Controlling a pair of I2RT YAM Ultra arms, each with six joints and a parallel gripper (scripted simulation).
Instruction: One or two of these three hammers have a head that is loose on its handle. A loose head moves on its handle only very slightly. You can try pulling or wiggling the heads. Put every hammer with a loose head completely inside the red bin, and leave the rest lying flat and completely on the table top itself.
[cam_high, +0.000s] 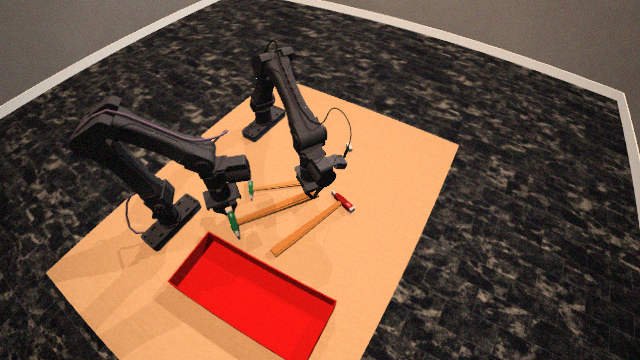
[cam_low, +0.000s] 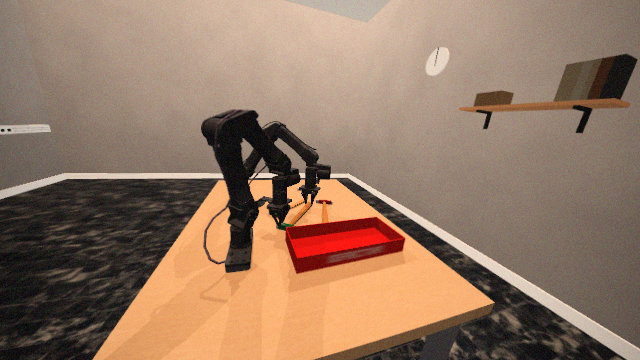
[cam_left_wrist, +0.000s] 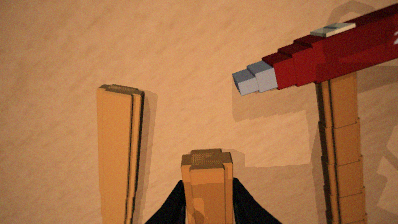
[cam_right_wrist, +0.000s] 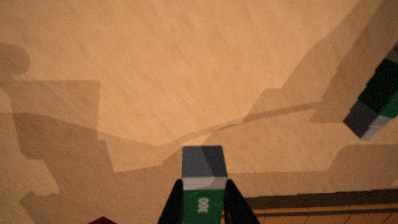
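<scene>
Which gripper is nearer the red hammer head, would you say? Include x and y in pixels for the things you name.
Left: the left gripper (cam_high: 313, 194) (cam_low: 309, 201) (cam_left_wrist: 208, 186) is close beside the red hammer head (cam_high: 343, 201) (cam_low: 321, 202) (cam_left_wrist: 345, 48), while the right gripper (cam_high: 229, 210) (cam_low: 280, 223) (cam_right_wrist: 203, 186) is farther off, at a green hammer head (cam_high: 233, 223) (cam_low: 285, 227) (cam_right_wrist: 204, 186).
</scene>
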